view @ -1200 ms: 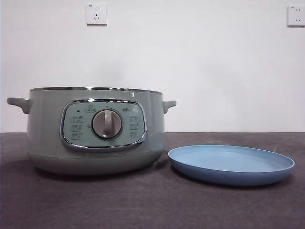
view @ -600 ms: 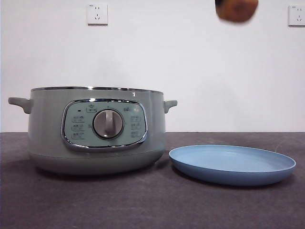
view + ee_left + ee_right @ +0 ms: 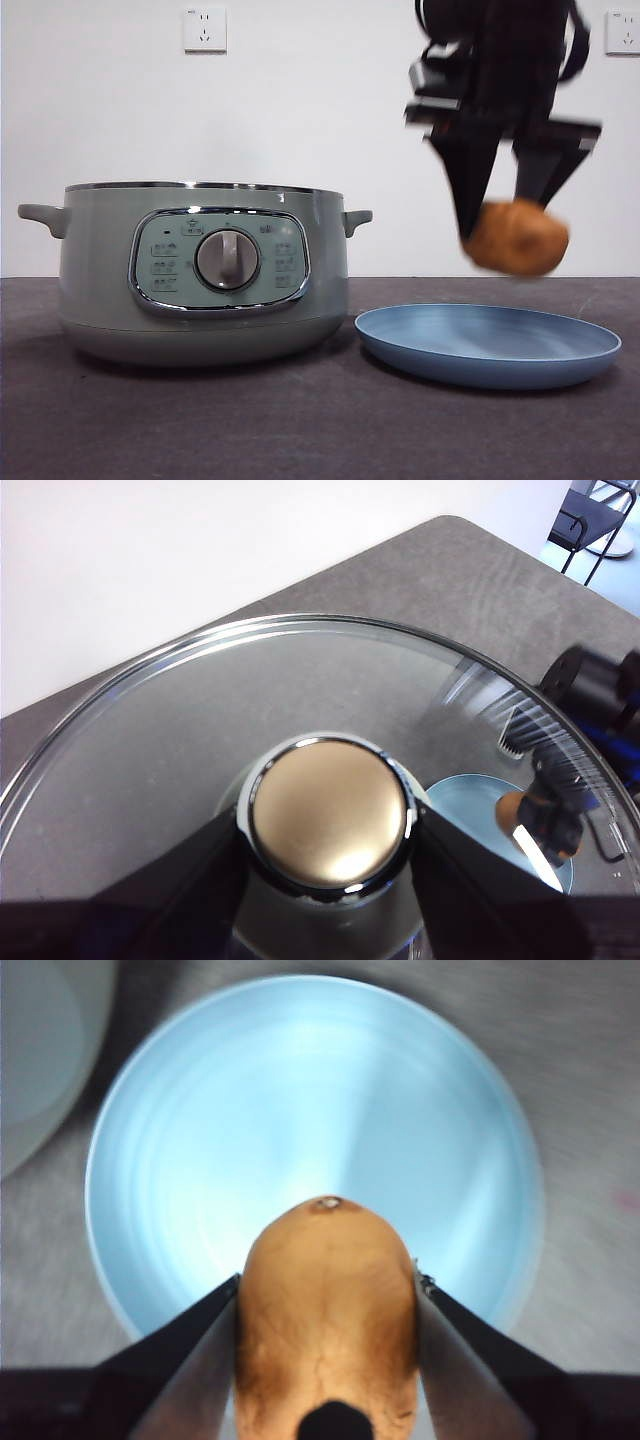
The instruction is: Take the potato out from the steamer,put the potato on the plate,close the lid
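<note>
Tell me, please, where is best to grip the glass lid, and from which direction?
Probably by the round knob at the centre of the lid, coming from above: the glass dome is wide and smooth, while the knob stands up between two jaws. The left gripper holds it this way now.

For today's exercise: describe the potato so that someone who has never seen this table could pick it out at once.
Start at the big sage-green steamer on the dark table, then look to the wide light-blue plate beside it. Just above that plate, clear of its surface, the right pincer grips the potato. It is the only lumpy, orange-brown thing in sight, far smaller than the plate.
</note>
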{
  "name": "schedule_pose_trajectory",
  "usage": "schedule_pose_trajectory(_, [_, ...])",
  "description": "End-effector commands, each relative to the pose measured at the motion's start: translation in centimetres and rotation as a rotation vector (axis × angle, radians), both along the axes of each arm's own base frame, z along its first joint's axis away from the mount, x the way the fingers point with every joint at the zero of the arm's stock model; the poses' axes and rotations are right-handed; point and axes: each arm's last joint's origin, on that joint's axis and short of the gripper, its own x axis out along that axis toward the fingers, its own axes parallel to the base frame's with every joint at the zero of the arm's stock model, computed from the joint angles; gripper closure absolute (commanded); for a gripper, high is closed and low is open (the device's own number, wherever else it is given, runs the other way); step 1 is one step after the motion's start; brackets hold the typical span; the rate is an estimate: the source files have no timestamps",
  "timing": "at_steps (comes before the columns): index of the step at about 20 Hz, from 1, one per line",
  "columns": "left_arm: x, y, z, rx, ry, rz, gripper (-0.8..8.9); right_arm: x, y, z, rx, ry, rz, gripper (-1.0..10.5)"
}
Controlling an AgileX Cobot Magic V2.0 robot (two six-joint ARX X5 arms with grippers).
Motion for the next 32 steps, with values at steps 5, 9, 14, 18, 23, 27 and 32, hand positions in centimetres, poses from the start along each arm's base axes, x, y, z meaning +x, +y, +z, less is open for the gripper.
schedule_pose_trajectory(5, [-0.6, 0.1, 0.9, -0.015, -0.061, -0.016, 8.21, -0.1, -0.5, -4.5, 0.018, -0.033, -0.019, 9.6])
schedule_pose_trajectory(9, [-0.6, 0.1, 0.8, -0.013, -0.055, -0.016, 8.21, 0.4, -1.0, -5.7, 0.009, -0.019, -0.022, 9.6])
schedule_pose_trajectory(14, [-0.7, 0.1, 0.7, -0.009, -0.04, -0.016, 8.21, 0.7, -1.2, -5.9, 0.013, -0.027, -0.031, 9.3])
schedule_pose_trajectory(18, [-0.7, 0.1, 0.7, -0.008, -0.038, -0.016, 8.21, 0.8, -1.2, -5.9, 0.015, -0.034, -0.029, 5.7])
schedule_pose_trajectory(23, [-0.7, 0.2, 0.5, -0.004, -0.02, -0.016, 8.21, 1.1, -1.3, -5.8, 0.025, -0.056, -0.034, 5.7])
schedule_pose_trajectory(27, [-0.7, 0.2, 0.5, -0.004, -0.021, -0.016, 8.21, 1.2, -1.4, -5.2, 0.034, -0.077, -0.039, 5.7])
schedule_pose_trajectory(32, [-0.6, 0.1, 0.7, 0.001, -0.052, -0.021, 8.21, 0.0, -1.9, 0.6, 0.08, -0.176, -0.04, 5.7])
